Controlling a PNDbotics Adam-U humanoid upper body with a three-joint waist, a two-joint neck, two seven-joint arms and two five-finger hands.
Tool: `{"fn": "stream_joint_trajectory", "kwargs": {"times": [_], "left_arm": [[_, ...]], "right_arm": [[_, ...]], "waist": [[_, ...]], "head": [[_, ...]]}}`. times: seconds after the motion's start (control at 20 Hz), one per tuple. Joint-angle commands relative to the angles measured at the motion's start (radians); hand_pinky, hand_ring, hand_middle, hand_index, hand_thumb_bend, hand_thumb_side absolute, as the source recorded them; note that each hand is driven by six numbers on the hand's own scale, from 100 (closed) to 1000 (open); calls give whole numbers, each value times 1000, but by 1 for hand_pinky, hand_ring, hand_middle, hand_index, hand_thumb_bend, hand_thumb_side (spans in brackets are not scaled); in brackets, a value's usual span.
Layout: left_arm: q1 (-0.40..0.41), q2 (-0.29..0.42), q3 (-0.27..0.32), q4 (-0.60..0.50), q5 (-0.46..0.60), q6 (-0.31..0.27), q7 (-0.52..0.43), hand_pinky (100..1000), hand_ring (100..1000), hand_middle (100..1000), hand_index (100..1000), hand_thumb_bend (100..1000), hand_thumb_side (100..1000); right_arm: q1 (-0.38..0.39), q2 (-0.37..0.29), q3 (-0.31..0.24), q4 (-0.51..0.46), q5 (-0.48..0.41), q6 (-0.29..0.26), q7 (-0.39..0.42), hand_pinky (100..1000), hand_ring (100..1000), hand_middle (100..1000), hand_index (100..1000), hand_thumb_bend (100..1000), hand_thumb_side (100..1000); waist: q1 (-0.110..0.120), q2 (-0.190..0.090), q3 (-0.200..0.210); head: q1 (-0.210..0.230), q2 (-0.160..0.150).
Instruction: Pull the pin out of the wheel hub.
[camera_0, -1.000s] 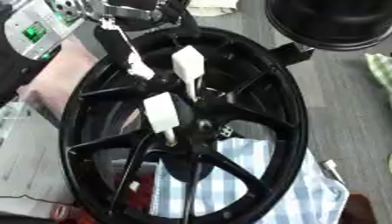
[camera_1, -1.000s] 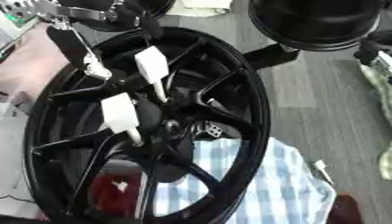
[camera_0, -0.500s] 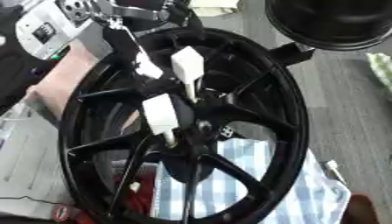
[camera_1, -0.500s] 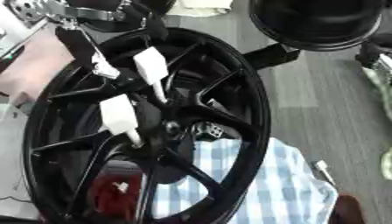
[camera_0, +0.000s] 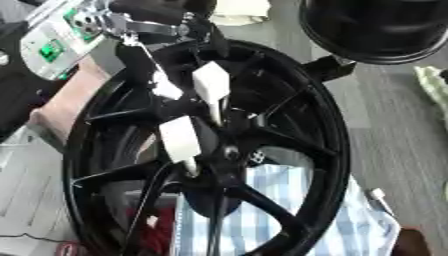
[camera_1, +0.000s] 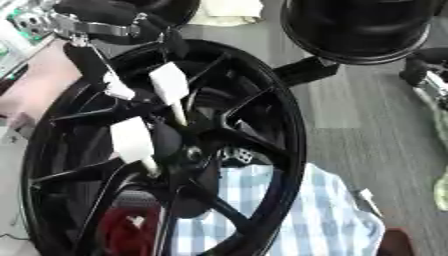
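A large black wheel (camera_0: 324, 150) with several spokes fills both views. Its hub (camera_0: 234, 152) sits at the middle, with a small silvery spot (camera_1: 232, 155) just right of it. I cannot make out a pin. My left hand (camera_0: 157, 25) comes in from the upper left, black with white pads. Its fingers (camera_0: 179, 137) stretch down over the spokes, spread apart, and the lowest fingertip ends just left of the hub. Nothing shows held between them. My right hand shows only at the right edge of the right eye's view.
A blue and white checked cloth (camera_0: 297, 205) lies under the wheel's lower right. Something red (camera_1: 122, 230) shows through the lower spokes. A big black round object (camera_0: 376, 25) stands at the upper right, a white and green device (camera_0: 52, 45) at the upper left.
The whole picture has shifted a little, so the camera moved. The left hand's fingers stay over the hub in the same pose.
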Motion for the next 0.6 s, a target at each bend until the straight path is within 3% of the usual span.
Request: {"fn": "stream_joint_trajectory", "kwargs": {"times": [0.05,0.6], "left_arm": [[-25,10,11,1,-1,-279,-268,860,917,858,900,369,480],[-24,-2,-10,1,45,-282,-268,840,885,819,868,314,451]], "right_arm": [[-13,-21,-4,-11,2,0,2,875,731,724,704,339,249],[-14,-17,-7,-10,3,1,0,875,731,725,704,338,251]], "waist": [[-2,-17,-3],[0,-12,-7]], "head": [[0,-17],[10,-24]]}}
